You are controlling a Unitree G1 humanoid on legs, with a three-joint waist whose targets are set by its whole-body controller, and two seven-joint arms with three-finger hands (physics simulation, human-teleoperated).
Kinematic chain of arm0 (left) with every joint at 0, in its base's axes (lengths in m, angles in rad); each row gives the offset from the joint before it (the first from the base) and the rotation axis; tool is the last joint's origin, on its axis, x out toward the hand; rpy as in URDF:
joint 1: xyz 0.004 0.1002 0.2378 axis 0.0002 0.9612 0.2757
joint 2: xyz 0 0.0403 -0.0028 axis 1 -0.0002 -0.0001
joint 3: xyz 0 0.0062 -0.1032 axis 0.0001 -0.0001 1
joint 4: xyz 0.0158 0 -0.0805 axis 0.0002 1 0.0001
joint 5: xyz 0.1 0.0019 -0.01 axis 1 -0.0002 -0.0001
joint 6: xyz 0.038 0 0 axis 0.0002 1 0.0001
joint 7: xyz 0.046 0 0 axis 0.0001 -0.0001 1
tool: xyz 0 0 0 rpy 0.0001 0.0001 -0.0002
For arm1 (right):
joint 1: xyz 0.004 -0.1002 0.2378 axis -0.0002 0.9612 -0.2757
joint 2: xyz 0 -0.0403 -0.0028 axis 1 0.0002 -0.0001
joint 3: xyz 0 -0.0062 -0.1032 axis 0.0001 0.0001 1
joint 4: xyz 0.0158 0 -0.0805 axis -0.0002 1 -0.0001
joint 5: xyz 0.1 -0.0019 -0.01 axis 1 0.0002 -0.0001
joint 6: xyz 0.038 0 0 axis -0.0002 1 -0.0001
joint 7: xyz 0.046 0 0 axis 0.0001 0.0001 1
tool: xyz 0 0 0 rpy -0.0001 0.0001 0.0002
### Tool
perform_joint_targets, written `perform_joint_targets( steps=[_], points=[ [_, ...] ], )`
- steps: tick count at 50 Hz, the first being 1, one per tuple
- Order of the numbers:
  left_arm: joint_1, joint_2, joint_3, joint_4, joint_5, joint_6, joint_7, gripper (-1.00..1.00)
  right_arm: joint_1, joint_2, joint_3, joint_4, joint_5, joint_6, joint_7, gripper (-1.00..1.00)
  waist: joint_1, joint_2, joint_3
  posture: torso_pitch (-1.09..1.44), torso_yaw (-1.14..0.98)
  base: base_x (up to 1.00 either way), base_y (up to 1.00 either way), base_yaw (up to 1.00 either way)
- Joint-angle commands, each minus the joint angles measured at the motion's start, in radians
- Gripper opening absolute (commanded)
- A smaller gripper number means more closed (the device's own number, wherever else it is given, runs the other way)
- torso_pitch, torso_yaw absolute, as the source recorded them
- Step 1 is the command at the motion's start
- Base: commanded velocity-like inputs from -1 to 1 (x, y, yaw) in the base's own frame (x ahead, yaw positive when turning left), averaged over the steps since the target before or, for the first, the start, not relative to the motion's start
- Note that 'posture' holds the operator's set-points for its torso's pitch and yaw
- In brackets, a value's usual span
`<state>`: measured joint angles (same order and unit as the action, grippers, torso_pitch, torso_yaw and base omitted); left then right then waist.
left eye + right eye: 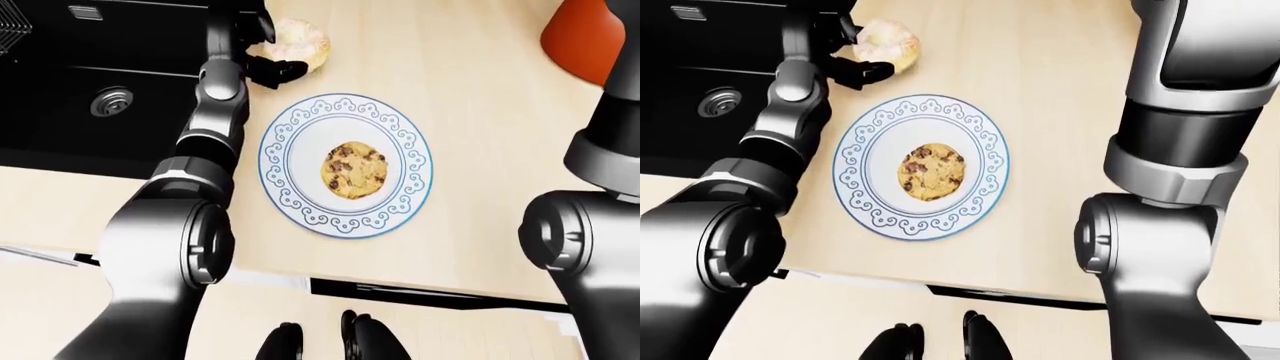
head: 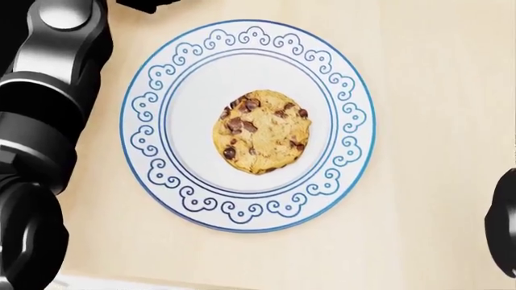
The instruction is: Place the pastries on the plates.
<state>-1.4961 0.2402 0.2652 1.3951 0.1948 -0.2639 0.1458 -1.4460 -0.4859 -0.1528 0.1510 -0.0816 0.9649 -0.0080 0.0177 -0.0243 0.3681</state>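
a view from the robot's head, looking down over its arms onto a pale wooden counter (image 1: 480, 112).

a white plate (image 2: 157, 115) with a blue scroll pattern round its rim lies flat on the counter. a chocolate chip cookie (image 2: 261, 131) rests in the middle of it, so one pastry looks already placed.

above the plate in the left-eye view lies a second pastry, a pale glazed donut (image 1: 300, 39), flat on the counter and just past the plate's upper left rim, not touching it. the left hand (image 1: 262, 61) is at the donut's left edge. dark fingers (image 1: 282, 72) reach along its lower side and seem to touch it. they do not look closed round it, though the pictures are too small to be sure.

left of the arm a black sink (image 1: 60, 97) with a round drain is set into the counter. an orange object (image 1: 585, 37) shows at the upper right corner, cut off by the edge.

the right arm (image 1: 1185, 135) rises out of the top of the right-eye view, so its hand is not visible and its state cannot be told.

judging by this, the step in hand is taking hold of the donut. next the fingers would need to close firmly on it. no second plate is visible, so where the donut belongs cannot be told.
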Motion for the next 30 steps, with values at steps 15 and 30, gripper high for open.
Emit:
perform_joint_targets(
  steps=[15, 30],
  points=[
    [-0.072, 0.028, -0.007, -0.050, -0.029, -0.032, -0.016, -1.00, -0.027, -0.004, -0.009, -0.048, -0.002, -0.024, -0.001, 1.00, 0.001, -0.001, -0.100, 0.35, 0.00, 0.00, 0.00, 0.00],
    [-0.113, 0.046, -0.019, -0.062, -0.067, -0.010, -0.053, -1.00, -0.036, -0.011, -0.002, -0.044, -0.003, -0.037, 0.017, 1.00, -0.002, 0.005, -0.201, 0.20, 0.00, 0.00, 0.00, 0.00]
  ],
)
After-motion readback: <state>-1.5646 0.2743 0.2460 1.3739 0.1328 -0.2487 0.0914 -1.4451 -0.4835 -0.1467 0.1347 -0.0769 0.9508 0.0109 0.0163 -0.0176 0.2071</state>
